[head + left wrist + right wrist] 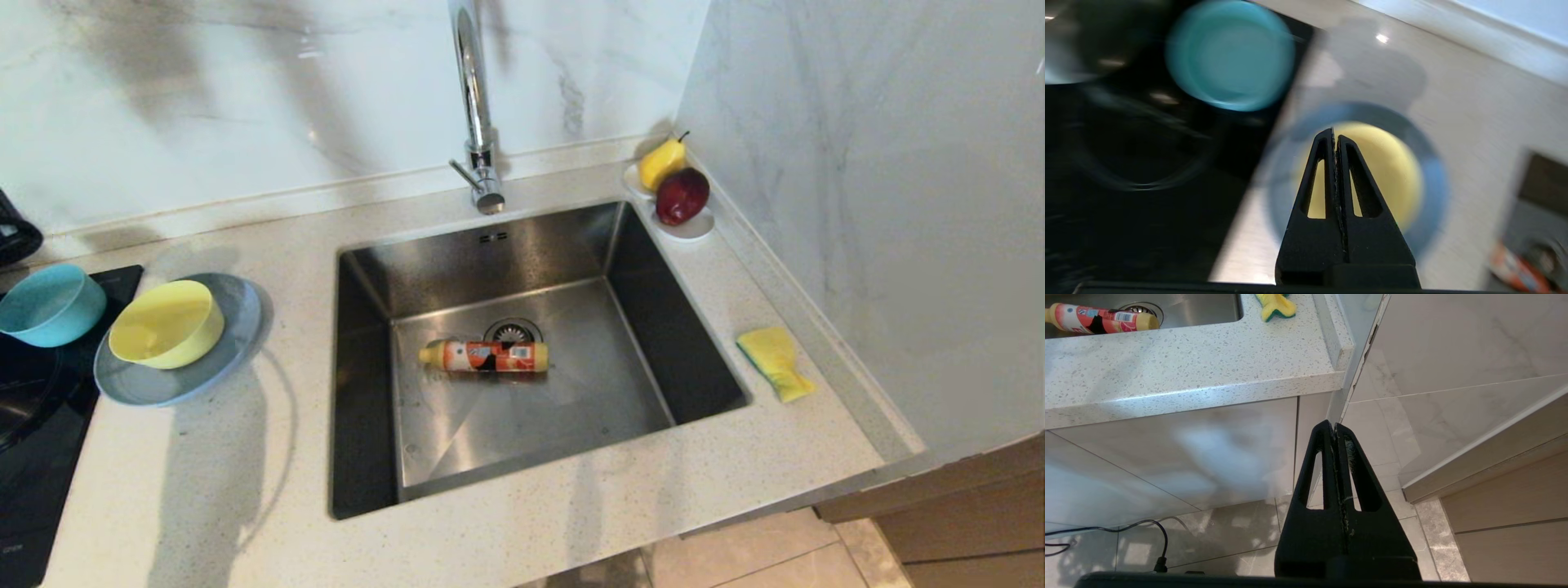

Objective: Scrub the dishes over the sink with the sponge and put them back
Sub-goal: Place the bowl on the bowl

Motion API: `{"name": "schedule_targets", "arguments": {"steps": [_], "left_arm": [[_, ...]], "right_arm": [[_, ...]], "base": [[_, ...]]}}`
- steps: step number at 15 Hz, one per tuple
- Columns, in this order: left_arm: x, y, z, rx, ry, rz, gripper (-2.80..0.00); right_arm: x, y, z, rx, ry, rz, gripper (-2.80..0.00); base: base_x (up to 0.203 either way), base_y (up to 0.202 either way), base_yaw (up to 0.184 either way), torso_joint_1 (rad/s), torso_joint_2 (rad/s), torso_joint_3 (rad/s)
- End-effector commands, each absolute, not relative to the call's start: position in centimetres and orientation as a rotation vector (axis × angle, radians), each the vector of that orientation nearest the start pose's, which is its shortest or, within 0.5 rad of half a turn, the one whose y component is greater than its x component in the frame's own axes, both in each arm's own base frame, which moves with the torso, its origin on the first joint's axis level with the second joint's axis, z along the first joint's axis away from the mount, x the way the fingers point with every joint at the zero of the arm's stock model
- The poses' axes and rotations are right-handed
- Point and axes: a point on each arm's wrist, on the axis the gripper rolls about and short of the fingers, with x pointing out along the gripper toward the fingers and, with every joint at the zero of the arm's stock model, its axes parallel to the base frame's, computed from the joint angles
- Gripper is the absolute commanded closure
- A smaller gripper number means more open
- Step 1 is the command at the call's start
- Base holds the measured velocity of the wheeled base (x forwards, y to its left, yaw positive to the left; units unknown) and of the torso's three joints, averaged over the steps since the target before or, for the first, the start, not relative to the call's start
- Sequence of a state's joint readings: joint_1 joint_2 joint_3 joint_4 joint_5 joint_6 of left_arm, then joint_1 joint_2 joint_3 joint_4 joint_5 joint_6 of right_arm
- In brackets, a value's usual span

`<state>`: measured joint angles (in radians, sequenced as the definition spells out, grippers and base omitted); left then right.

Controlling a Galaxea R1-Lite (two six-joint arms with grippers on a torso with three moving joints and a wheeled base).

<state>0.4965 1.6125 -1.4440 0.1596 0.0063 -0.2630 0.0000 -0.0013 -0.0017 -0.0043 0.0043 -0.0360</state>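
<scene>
Left claw, shut and empty, above the yellow bowl on the plate; a closed descent could knock the bowl off.

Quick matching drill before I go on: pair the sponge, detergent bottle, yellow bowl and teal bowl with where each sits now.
1. sponge
2. detergent bottle
3. yellow bowl
4. teal bowl

A. on the grey-blue plate
B. lying in the sink by the drain
C. on the black cooktop
D. on the counter right of the sink

Pairs: 1-D, 2-B, 3-A, 4-C
</scene>
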Motion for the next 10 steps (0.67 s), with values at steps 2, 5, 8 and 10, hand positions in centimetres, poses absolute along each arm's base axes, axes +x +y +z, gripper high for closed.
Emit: {"name": "schedule_targets", "arguments": {"steps": [2,5,8,10], "left_arm": [[25.7,18.1,29.7,-0.366,0.275,0.636,0.00],[26.2,20.4,28.4,-0.384,0.294,0.679,0.00],[27.5,21.6,27.1,-0.369,0.296,0.678,0.00],[28.7,22.5,25.9,-0.356,0.305,0.663,-2.80]], "right_arm": [[-2.3,0.0,7.6,-0.037,-0.006,0.004,0.00],[-2.3,0.0,7.6,-0.037,-0.008,0.004,0.00],[-2.3,0.0,7.6,-0.037,-0.008,0.004,0.00],[-2.3,0.0,7.6,-0.037,-0.007,0.004,0.00]], "base": [[0.000,0.000,0.000,0.000,0.00,0.000],[0.000,0.000,0.000,0.000,0.00,0.000],[0.000,0.000,0.000,0.000,0.00,0.000],[0.000,0.000,0.000,0.000,0.00,0.000]]}}
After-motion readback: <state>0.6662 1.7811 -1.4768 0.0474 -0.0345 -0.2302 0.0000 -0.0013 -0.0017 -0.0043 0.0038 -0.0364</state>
